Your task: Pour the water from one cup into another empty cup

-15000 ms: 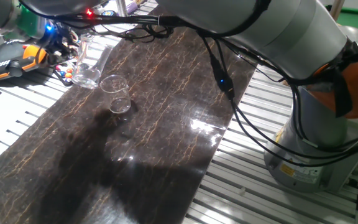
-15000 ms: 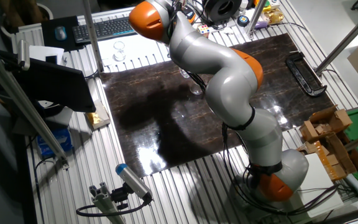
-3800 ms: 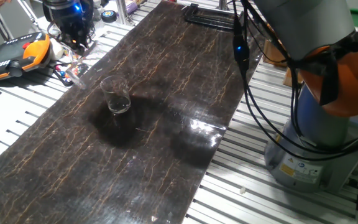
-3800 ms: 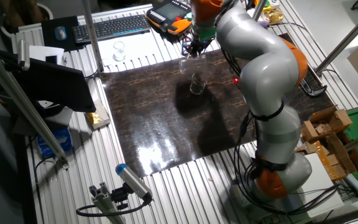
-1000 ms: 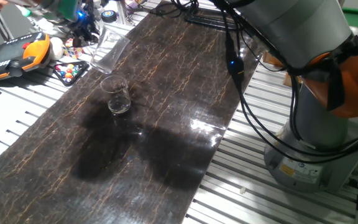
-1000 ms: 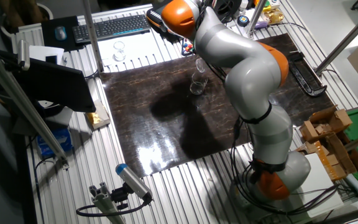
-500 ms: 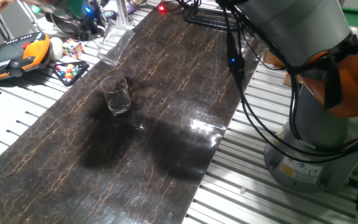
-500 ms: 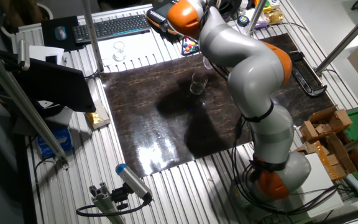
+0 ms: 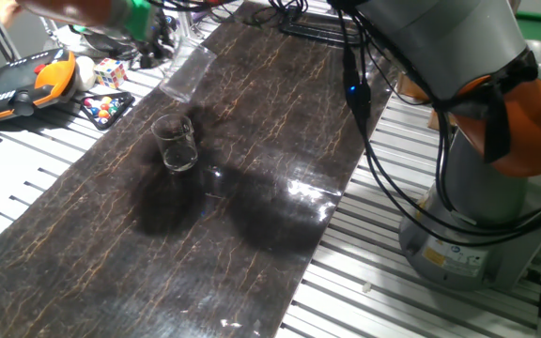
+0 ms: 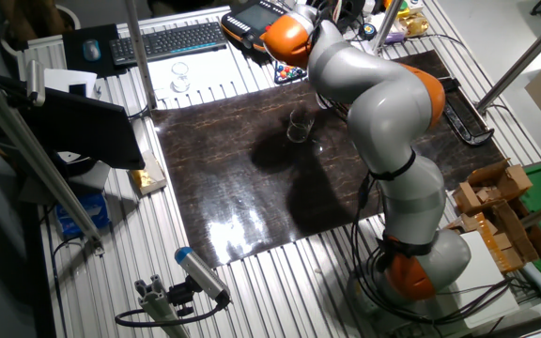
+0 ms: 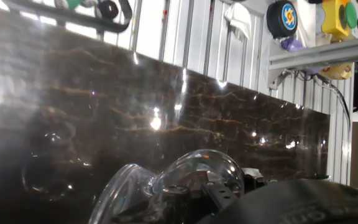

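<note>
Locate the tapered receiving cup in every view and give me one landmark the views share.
One fixed view: the tapered cup stands upright left of centre on the dark marbled mat.
The other fixed view: it stands near the mat's far edge, above centre, beside the arm.
Hand view: a faint clear outline at lower left.
Shared landmark: the dark marbled mat.

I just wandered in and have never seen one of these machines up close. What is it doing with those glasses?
The robot arm's gripper is holding a clear tumbler tilted in the air, above and beside a second clear cup that stands upright on the dark marble-patterned mat. It looks set to pour water from the held glass into the standing one. Whether any water is flowing yet is too hard to see.
</note>
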Available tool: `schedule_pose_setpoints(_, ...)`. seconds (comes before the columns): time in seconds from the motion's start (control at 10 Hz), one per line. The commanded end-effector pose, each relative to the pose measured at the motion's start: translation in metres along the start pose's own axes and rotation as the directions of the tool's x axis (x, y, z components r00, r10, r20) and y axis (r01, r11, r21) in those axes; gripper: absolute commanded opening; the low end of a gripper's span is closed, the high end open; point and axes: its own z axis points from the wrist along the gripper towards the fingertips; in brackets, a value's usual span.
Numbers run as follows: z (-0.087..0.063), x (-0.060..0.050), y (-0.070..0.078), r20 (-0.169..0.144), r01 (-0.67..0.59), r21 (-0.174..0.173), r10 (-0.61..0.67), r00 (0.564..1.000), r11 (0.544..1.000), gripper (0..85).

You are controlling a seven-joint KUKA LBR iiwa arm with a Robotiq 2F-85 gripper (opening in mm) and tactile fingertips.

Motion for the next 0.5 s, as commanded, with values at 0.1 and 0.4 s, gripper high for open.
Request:
schedule_pose_setpoints(0.1,0.011,0.008,0.005,0.000,0.006,0.022,-0.006,1.000,1.000,0.7)
schedule_pose_setpoints(0.4,0.025,0.013,0.018,0.002,0.006,0.044,-0.006,1.000,0.999,0.7)
